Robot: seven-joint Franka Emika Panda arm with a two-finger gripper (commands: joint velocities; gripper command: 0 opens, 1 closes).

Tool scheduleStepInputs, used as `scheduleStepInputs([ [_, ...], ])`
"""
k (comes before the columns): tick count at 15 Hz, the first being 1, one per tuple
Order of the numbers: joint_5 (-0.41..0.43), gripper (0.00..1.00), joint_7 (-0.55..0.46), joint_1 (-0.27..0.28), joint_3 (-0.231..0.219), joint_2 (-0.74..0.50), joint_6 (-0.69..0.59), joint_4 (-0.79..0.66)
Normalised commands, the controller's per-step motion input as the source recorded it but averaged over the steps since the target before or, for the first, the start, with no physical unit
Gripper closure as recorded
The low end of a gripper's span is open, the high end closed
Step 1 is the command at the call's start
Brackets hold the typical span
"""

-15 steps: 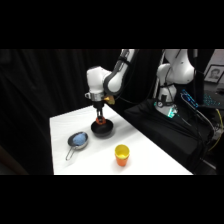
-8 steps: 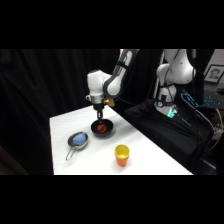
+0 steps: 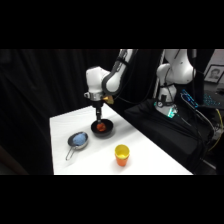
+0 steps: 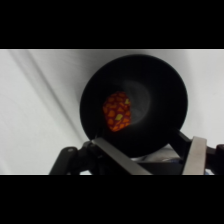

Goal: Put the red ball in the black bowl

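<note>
The red ball (image 4: 117, 111) sits inside the black bowl (image 4: 165, 85), a bit toward 9 o'clock. The jaws (image 4: 150, 150) are apart and hold nothing, so the job looks done.

The table (image 3: 150, 157) is seen from beside its near corner, from well back, looking across and down. The black bowl (image 4: 165, 90) is viewed closely from the wrist, straight down. Both views share the bowl.

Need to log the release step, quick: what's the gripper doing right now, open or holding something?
Gripper: open, holding nothing. Its fingers are spread apart above the black bowl, and the red ball lies free inside the bowl.
</note>
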Motion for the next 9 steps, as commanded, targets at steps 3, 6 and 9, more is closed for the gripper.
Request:
scheduleStepInputs([
  [3, 0.063, 0.00, -0.18, -0.051, -0.008, -0.32, -0.28, -0.01],
  [6, -0.015, 0.00, -0.13, -0.035, -0.059, -0.31, -0.40, 0.05],
  [9, -0.087, 0.00, -0.09, -0.027, -0.079, -0.28, -0.41, 0.11],
])
